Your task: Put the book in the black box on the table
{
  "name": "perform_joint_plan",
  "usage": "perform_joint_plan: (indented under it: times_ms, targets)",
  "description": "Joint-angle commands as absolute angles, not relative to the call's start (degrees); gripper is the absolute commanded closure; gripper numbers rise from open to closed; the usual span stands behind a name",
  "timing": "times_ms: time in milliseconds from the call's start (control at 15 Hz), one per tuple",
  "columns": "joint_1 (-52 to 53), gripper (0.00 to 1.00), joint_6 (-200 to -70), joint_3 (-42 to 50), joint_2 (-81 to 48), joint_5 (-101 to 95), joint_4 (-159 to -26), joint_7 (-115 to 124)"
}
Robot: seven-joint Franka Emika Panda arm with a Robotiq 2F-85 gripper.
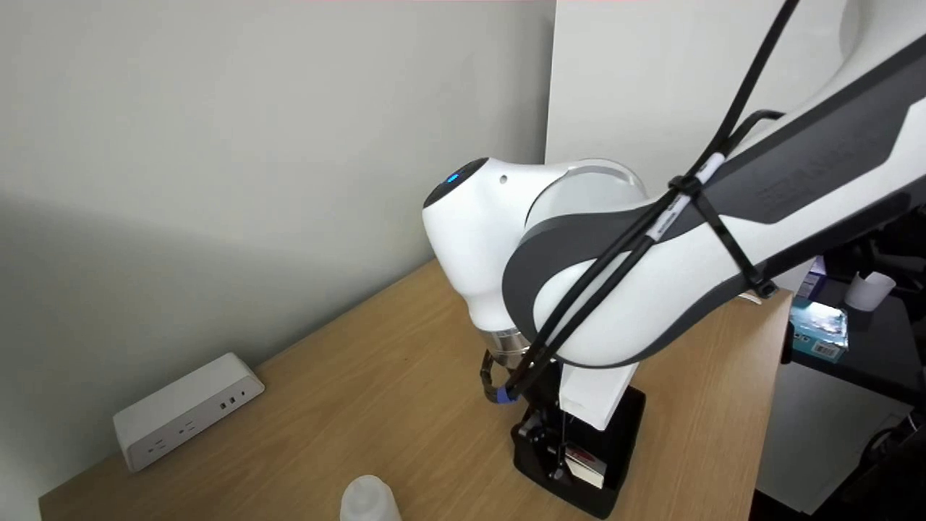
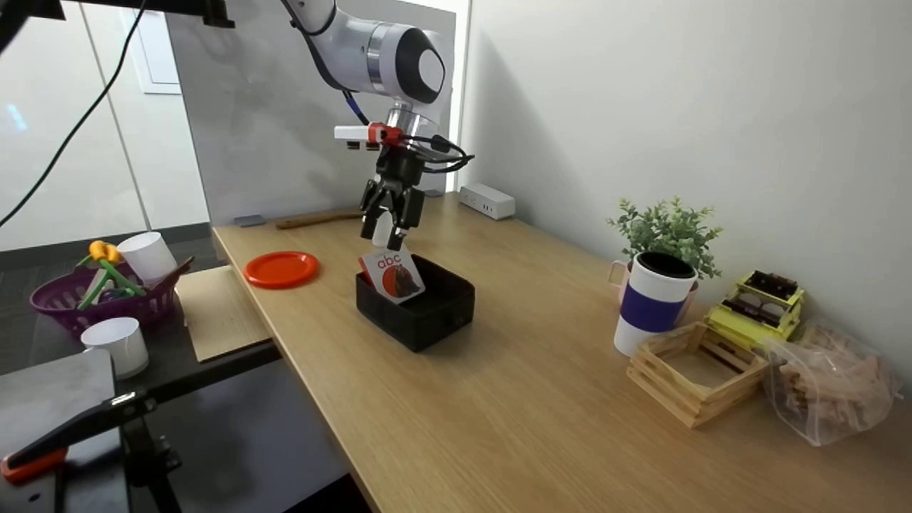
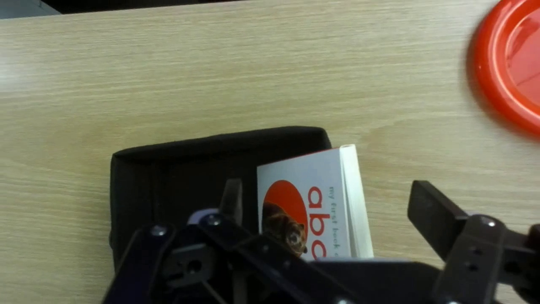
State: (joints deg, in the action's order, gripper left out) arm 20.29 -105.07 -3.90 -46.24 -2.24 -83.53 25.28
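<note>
The black box (image 2: 445, 320) sits on the table (image 2: 499, 406) in both exterior views (image 1: 634, 427). The book (image 2: 397, 274), white with a red-orange circle and "abc", leans tilted inside the box, its top edge above the rim. In an exterior view it shows only in part (image 1: 586, 467). In the wrist view the book (image 3: 310, 169) lies at the right end of the box (image 3: 219, 145), its upper edge past the rim. My gripper (image 2: 382, 235) is open just above the book. In the wrist view its fingers (image 3: 329, 200) stand wide apart, apparently touching nothing; its linkage hides the book's lower part.
A red plate (image 2: 281, 269) lies near the table's edge by the box. A long white box-shaped device (image 1: 188, 409) stands by the wall. A white-and-blue cup (image 2: 652, 303), a plant (image 2: 666, 228), a wooden crate (image 2: 695, 374) and a plastic bag (image 2: 830, 381) stand along the wall.
</note>
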Motion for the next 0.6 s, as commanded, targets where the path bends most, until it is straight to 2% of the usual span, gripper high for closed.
perform_joint_plan:
  times_ms: [0, 533]
  targets:
    - [21.6, 0.00, -99.5, -3.9, -49.7, -4.2, -77.1, 22.7]
    - [23.2, 0.00, -89.9, -1.6, -55.5, -9.6, -69.3, 22.9]
